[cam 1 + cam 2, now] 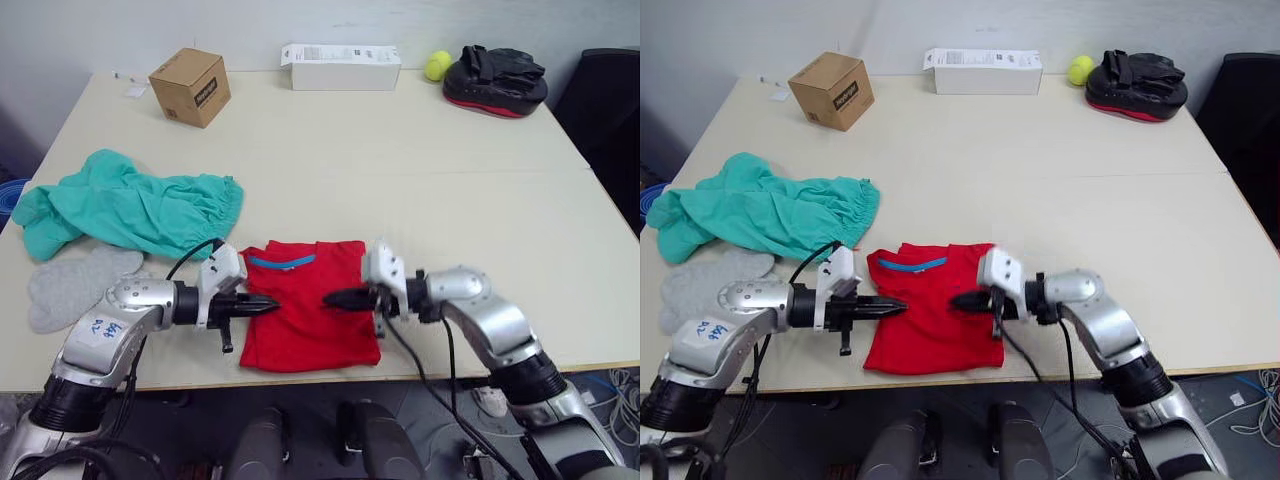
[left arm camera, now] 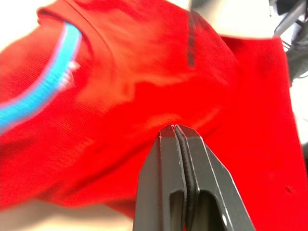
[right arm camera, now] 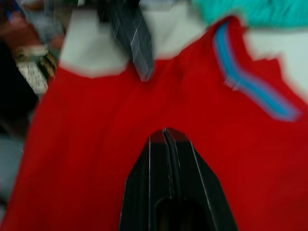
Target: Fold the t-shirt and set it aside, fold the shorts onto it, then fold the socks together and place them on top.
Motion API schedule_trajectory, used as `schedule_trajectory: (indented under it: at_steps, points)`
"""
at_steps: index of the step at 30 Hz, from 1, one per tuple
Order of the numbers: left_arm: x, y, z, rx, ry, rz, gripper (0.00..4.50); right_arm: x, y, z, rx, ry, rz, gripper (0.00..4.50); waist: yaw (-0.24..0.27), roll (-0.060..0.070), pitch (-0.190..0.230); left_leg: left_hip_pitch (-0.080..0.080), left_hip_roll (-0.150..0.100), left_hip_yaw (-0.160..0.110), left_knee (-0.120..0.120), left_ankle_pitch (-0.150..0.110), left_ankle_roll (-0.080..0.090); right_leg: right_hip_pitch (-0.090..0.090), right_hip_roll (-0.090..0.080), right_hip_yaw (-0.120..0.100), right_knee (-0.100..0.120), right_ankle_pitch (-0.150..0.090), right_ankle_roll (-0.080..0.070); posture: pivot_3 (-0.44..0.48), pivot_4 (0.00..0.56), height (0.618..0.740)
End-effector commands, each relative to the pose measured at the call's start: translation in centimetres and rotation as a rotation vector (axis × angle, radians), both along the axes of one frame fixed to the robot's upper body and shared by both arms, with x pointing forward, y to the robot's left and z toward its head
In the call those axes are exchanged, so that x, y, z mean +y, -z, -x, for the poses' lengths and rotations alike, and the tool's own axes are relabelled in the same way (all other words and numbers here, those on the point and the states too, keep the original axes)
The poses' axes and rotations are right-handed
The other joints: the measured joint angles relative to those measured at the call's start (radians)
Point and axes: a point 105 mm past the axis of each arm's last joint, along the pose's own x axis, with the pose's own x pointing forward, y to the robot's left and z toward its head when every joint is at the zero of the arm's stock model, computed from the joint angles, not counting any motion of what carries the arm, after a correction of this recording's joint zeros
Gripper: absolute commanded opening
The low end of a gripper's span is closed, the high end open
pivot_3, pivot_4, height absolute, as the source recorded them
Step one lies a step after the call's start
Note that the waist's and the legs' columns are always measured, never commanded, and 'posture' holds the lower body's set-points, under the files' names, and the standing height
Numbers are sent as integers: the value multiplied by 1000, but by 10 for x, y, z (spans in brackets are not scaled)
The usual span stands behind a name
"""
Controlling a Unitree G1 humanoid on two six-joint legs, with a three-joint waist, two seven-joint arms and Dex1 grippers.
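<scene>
The red t-shirt lies folded into a rectangle at the table's front edge, its blue collar band toward the far side. My left gripper is shut, its tip over the shirt's left edge. My right gripper is also shut and points in from the right over the shirt's middle. In the wrist views the left fingers and the right fingers press together with no cloth between them. The teal-green shorts lie crumpled at the left. The grey socks rest just in front of the shorts.
A cardboard box, a long white box, a tennis ball and a black-and-red pad line the far edge. The table is bare in the middle and on the right.
</scene>
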Motion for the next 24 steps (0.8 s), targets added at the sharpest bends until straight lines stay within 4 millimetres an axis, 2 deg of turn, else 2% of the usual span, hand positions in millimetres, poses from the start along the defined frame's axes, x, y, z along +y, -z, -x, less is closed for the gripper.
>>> schedule_trajectory:
  at_steps: [1, 4, 9, 14, 17, 19, 21, 24]
  points:
    - [2, -1, -12, 17, -26, 5, 24, -12, 21, -4, -94, 21, 147, 0, -1, 0, 0, 0, 0, 0, 0, 0, 0, 0, 0, 0, 0, 0, 0, 0, 150, 740]
    - [9, 0, -36, 13, -98, 0, 24, -15, 27, -7, -96, 53, 157, 0, 0, -1, 0, 1, 1, 0, 0, 1, -1, 0, 1, 0, 1, 0, 0, 0, 150, 740]
    - [19, -11, -95, -63, -242, 11, 24, -20, 31, -7, -115, 81, 157, 0, 2, -2, -1, 1, 0, 0, 2, 2, -2, 1, 1, -1, 2, 0, 0, 0, 150, 740]
    - [11, -12, -117, -106, -244, 13, 24, -18, 33, -2, -112, 82, 141, 0, 3, -3, -2, 1, 0, 0, 3, 2, -2, 1, 1, -1, 2, 0, 1, 0, 150, 740]
    - [4, -23, -117, -145, -199, 46, 24, -17, 22, -3, -119, 109, 82, 0, 1, -3, -2, 0, 0, 0, 3, 3, -5, 1, 1, -1, 2, 0, 1, 0, 150, 740]
    - [4, -37, -112, -168, -169, 84, 24, -17, 12, -5, -114, 135, 29, 0, 1, -4, -2, 0, 1, 0, 3, 4, -6, 0, 1, -2, 2, 0, 1, 0, 150, 740]
    - [5, -57, -99, -179, -126, 133, 24, -19, -5, -8, -95, 181, -55, 0, -1, -4, -1, 0, 1, 0, 3, 4, -7, 0, 1, -2, 2, 0, 1, 0, 150, 740]
    - [1, -87, -55, -182, 12, 190, 24, -29, -29, -4, 3, 219, -141, 0, -6, -4, -1, -2, 1, 0, 2, 4, -7, -1, 1, -1, 2, 0, 1, 0, 150, 740]
